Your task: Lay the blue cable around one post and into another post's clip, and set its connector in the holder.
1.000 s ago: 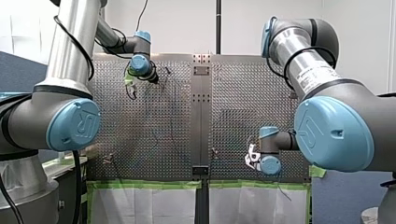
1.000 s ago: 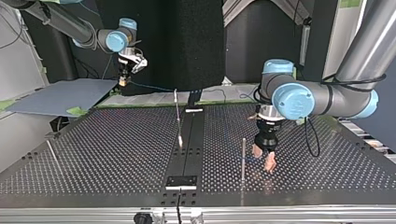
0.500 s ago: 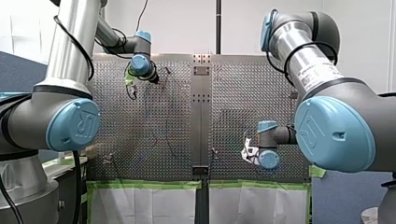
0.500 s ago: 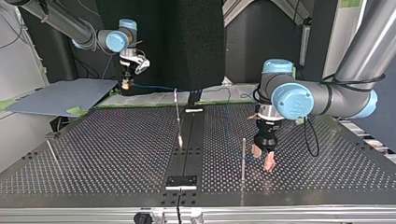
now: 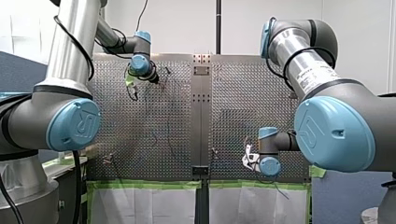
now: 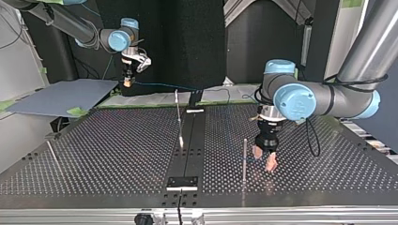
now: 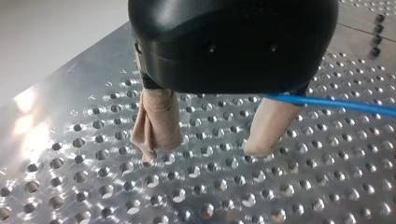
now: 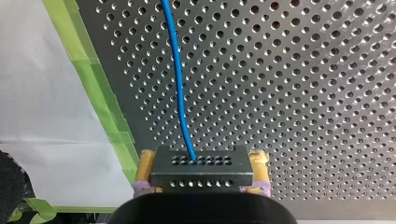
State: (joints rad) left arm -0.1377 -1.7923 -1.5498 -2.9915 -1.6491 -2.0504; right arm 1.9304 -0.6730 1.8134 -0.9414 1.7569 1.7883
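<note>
My right gripper is clamped on the dark connector, with a yellow pad at each end. It hangs above the table's green-taped edge. The blue cable leaves the connector and runs out over the perforations.

My left gripper is toward the opposite edge, just beside a thin post. Its beige fingers are spread with nothing between them and their tips are down at the table surface. The cable reaches one finger from its outer side, and I cannot tell whether it goes on behind it.

That is the weak point. If I close the left fingers here, I judge they would meet on air and leave the cable free.

If my right arm then carries the connector off, the cable could slip clear of the post, or pull taut and lean on it. A tug could also twist the connector in its pads.

With the tips this low, any sideways move risks catching a hole.
</note>
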